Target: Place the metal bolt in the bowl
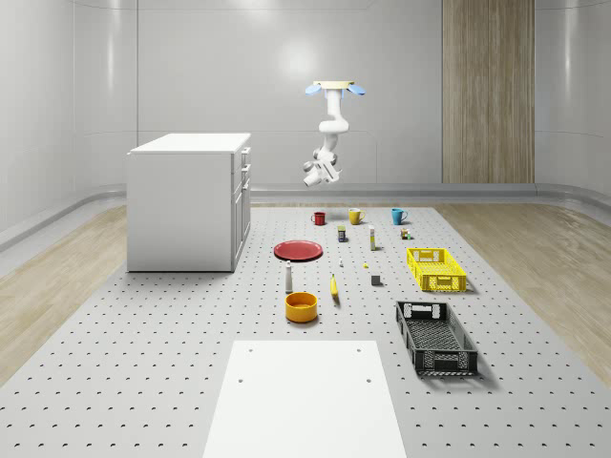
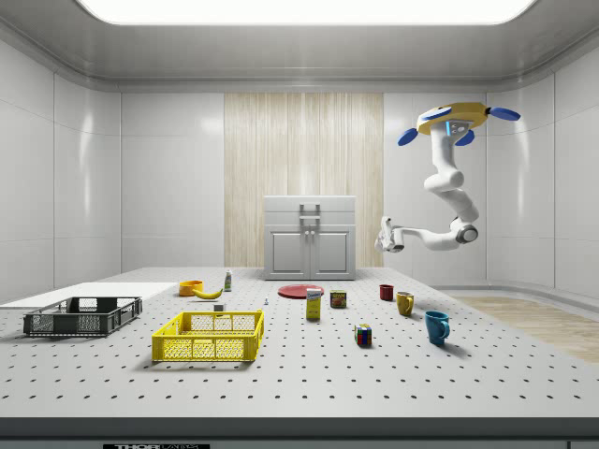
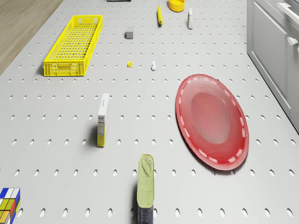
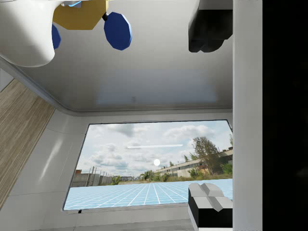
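Bowl point(image 1: 301, 306): orange-yellow, toward the near end of the perforated table point(image 1: 134, 382), just beyond the white panel point(image 1: 305, 401); nothing to be seen inside it.

Neighbours of the bowl: a white bottle point(image 1: 288, 279) just behind it and a banana point(image 1: 334, 286) beside that.

Metal bolt point(image 3: 153, 66): resting on the table farther back, between the bowl and the red plate point(image 1: 298, 250), near a small yellow piece point(image 3: 129, 64); well apart from the bowl and touching nothing else.

Gripper point(image 2: 382, 238): high in the air over the far part of the table, well apart from the bolt. Fingers point(image 4: 207, 29) spread wide in the wrist view, with nothing between them. Aimed across the room toward a wall window, not down at the table.

Drone point(image 1: 334, 88): hovering high above the far end of the table, roughly over the row of mugs point(image 1: 355, 217), with the arm hanging bent beneath it.

Progress: judged barely begun. Bolt not reached, not gripped, not lifted.

Left to do: descent to the bolt, a pinch on it, a carry toward the near end, a release over the bowl.

Look of the bolt: tiny, pale and silvery against the grey surface, a short stub; head, thread and exact lie too small to tell.

Handling: probably a fine, well-centred pinch needed, given so small a piece.
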`<state>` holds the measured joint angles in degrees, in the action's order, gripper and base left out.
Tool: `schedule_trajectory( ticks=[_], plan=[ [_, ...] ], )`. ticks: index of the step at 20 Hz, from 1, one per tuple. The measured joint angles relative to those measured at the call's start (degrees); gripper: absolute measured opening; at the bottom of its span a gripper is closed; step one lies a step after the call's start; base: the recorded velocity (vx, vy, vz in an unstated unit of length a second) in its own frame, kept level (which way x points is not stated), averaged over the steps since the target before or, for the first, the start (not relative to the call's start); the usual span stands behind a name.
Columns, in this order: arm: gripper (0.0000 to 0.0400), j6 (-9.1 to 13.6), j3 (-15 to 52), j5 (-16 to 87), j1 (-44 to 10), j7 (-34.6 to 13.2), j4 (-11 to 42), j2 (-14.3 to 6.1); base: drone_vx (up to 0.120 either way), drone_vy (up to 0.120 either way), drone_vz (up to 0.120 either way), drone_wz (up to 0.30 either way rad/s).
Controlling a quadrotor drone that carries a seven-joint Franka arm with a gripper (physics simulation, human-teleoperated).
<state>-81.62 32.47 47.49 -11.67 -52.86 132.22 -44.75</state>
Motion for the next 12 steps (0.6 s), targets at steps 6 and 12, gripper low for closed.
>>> schedule_trajectory(
  ticks=[6, 12],
  plan=[
    [0.04, 2.16, 20.2, 37.73, -14.17, -13.35, 21.33, -4.89, 0.12, 0.0, 0.0, 0.0],
    [0.04, 9.91, 31.68, 58.99, -31.73, -26.37, 31.27, -9.28, 0.12, 0.0, 0.0, 0.0]
  ],
)
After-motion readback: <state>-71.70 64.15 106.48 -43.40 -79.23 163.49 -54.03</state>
